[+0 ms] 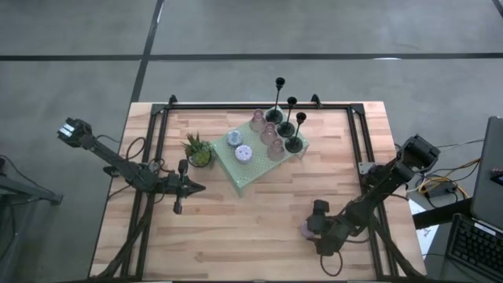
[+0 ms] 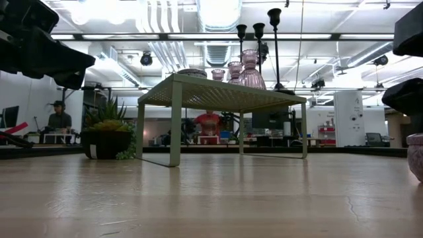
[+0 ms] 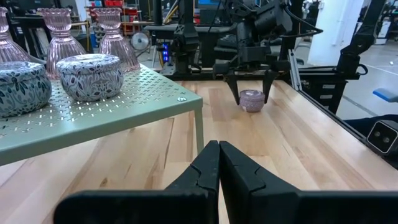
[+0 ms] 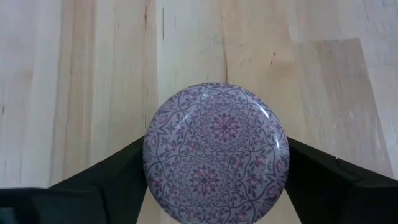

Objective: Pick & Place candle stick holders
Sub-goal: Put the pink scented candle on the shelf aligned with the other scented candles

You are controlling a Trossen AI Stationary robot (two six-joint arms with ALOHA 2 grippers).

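The pink puck [image 4: 216, 148] sits on the table directly under my right gripper [image 3: 251, 93], between my wide fingers [image 4: 109, 183], which flank its round sides without clamping. It looks squat, rigid and glossy-topped (probably slippery), so I would squeeze the side wall.

The high view looks straight down on the whole table [image 1: 259, 212]. The low view sits at tabletop level, facing across it into the room. The left wrist view looks level along the boards toward the stand [image 3: 93, 109] – also in both fixed views. The right wrist view points down, very close over a pink puck [image 4: 216, 152] – shared with the left wrist view.
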